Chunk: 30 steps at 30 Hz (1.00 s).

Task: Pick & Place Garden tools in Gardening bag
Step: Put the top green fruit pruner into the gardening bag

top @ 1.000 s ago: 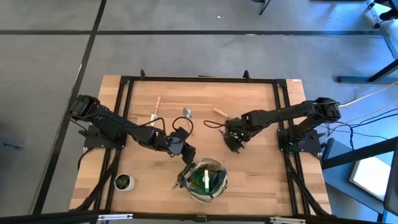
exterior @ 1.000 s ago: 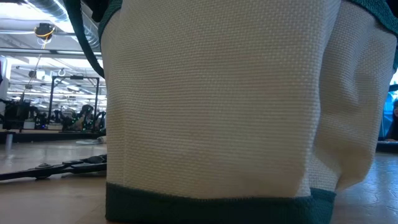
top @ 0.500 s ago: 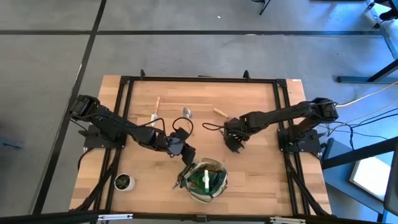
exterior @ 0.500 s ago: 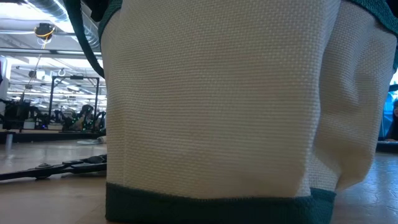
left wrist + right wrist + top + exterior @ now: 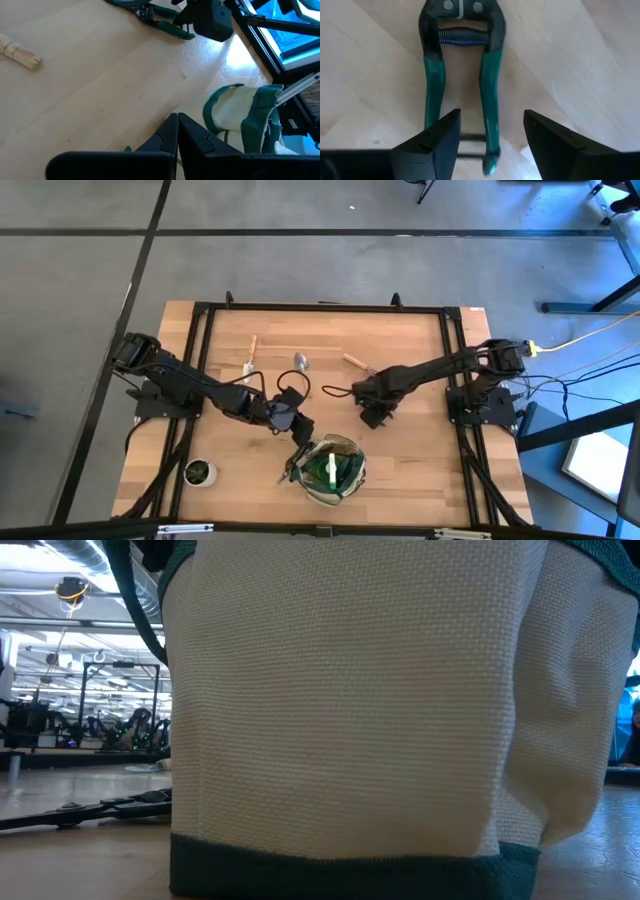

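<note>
A: Desk [image 5: 400,340] first, wood top in a black frame. Gardening bag [image 5: 333,468] stands at the near edge, middle. Up close in the low view its cream weave [image 5: 350,700] blocks nearly everything.

B: Anything in the bag?

A: Green spray bottle [image 5: 331,470] inside, white bit showing. Something dark at the bag's left rim, can't tell what.

B: Arms?

A: Left hand [image 5: 298,423] hangs just beside the bag's far-left rim, fingers [image 5: 167,137] pressed together, nothing between them. Right hand [image 5: 372,418] is low over the desk at centre-right, fingers [image 5: 440,137] spread apart over the pruning shears [image 5: 462,75], one finger over one green handle, the other handle between them, not touching that I can see.

B: Shears where?

A: Flat on the desk, mid-table, well apart from the bag. Handles point toward the right hand, spring and pivot away from it.

B: Other tools?

A: Along the far side: fork [image 5: 249,355] with wooden handle, trowel [image 5: 300,361] beside it, another wooden-handled tool [image 5: 355,362] near the right arm. All lying flat, apart from each other.

B: Smallest?

A: Potted plant [image 5: 199,472], near-left corner, well apart from the bag.
</note>
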### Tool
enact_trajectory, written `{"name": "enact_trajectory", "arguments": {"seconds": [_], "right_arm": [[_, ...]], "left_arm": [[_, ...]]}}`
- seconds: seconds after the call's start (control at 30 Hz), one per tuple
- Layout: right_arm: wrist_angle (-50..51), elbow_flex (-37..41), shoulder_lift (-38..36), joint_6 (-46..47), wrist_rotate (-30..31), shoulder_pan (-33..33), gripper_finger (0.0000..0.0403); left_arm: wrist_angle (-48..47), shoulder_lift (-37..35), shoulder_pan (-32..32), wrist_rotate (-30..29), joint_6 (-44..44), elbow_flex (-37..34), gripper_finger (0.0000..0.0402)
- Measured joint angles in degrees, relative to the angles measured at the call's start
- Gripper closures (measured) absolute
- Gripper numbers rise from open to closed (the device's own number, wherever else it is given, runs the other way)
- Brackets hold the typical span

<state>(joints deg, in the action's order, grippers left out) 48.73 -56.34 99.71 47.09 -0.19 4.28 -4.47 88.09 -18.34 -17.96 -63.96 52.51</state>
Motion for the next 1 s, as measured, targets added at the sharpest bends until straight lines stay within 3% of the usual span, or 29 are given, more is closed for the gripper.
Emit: {"name": "enact_trajectory", "arguments": {"seconds": [0.23, 0.37, 0.67, 1.0], "right_arm": [[-0.29, -0.35, 3.13, 1.02, -0.31, 0.00, 0.0189], [-0.57, -0.33, 3.31, 2.84, -0.98, -0.15, 0.0214], [-0.48, -0.53, 3.27, 2.80, -5.20, -0.55, 0.0381], [11.81, -4.19, -2.62, 3.28, -4.56, -1.34, 0.0380]], "left_arm": [[0.02, 0.00, -0.01, -0.34, -0.42, 0.02, 0.0398], [0.03, 0.00, -0.01, -0.38, -0.40, 0.02, 0.0400], [0.02, 0.00, -0.01, -3.89, -0.33, 0.02, 0.0399], [0.05, 0.00, -0.34, -8.54, -0.05, 0.03, 0.0396]]}}
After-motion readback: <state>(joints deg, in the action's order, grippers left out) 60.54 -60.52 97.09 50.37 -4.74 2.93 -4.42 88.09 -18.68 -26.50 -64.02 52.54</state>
